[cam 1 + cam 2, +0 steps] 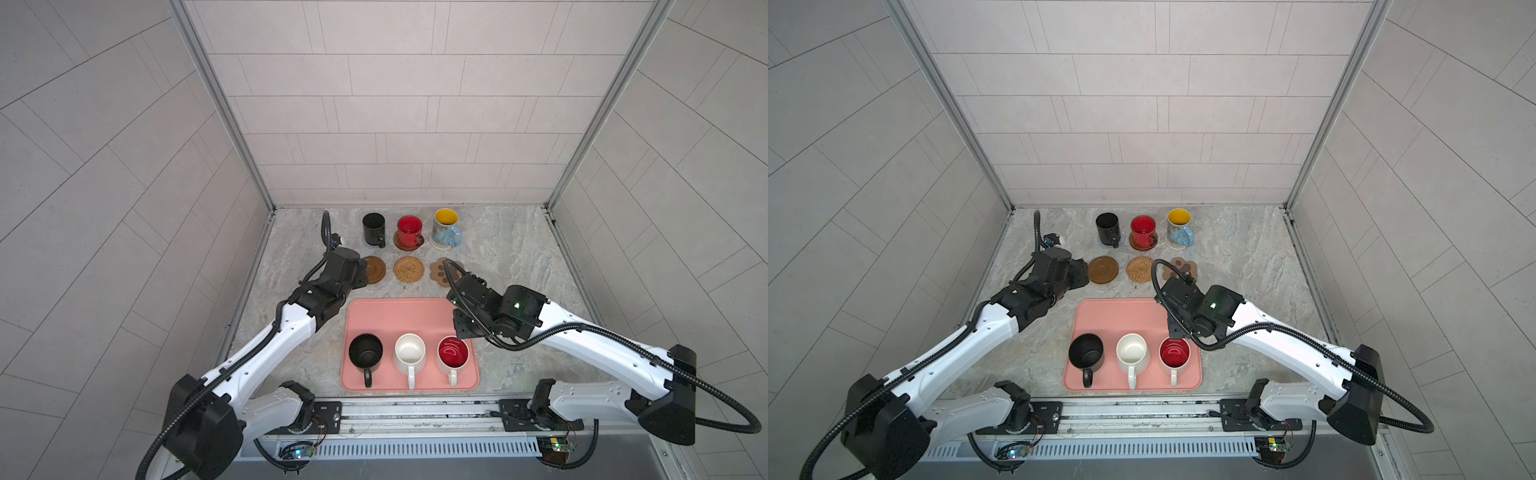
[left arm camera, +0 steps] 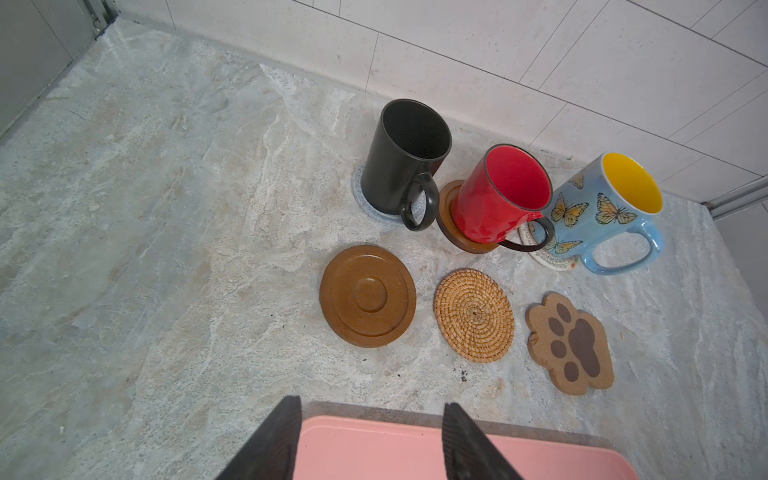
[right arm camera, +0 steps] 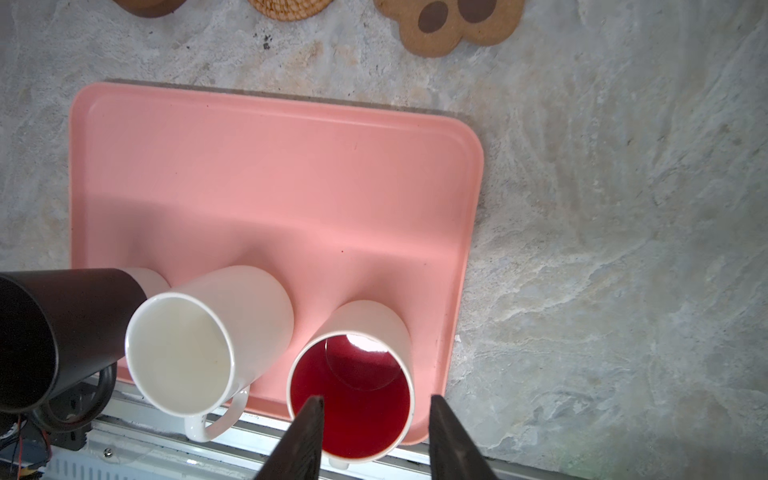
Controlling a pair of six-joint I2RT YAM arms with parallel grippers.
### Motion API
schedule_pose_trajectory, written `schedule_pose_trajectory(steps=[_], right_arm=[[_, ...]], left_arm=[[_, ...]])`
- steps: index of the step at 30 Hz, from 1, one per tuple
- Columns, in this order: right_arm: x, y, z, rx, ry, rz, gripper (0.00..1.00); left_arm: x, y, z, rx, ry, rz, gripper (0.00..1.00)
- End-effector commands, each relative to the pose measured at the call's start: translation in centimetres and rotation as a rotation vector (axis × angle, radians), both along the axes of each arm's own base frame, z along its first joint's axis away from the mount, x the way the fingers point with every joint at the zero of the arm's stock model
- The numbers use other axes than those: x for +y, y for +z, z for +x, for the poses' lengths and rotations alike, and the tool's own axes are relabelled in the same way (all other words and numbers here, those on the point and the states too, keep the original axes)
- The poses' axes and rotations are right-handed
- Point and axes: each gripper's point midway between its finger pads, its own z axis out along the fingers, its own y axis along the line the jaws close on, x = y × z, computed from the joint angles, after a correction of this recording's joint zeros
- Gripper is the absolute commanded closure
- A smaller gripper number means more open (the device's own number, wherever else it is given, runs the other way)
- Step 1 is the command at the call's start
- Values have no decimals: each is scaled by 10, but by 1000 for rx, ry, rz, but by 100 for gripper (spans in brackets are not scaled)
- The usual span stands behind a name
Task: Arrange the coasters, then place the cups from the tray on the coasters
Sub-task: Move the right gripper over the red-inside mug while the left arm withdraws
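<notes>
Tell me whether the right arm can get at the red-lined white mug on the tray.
Probably yes: the right pincer hangs open above the red-lined white mug, nothing lies between, and the plain white mug beside it stands apart.

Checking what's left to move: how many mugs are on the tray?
3, in a row along the near edge of the tray: black mug at left, white mug in the middle, red-lined white mug at right. None seems hidden.
</notes>
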Motion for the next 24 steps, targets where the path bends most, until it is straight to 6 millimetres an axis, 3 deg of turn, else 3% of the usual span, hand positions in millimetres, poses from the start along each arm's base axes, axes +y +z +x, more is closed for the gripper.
schedule_pose_trajectory(steps=[1,15,24], right_arm=[[-8,-4,-12,15,-69,-6,56],[6,-26,-58,63,-53,-25,55],[21,-46,-77,95,-32,-39,55]], left_arm=[[12,-2,-5,-6,52,-3,39],[20,-8,-10,-21,82,-21,39],[20,-16,-12,-9,84,-27,39]])
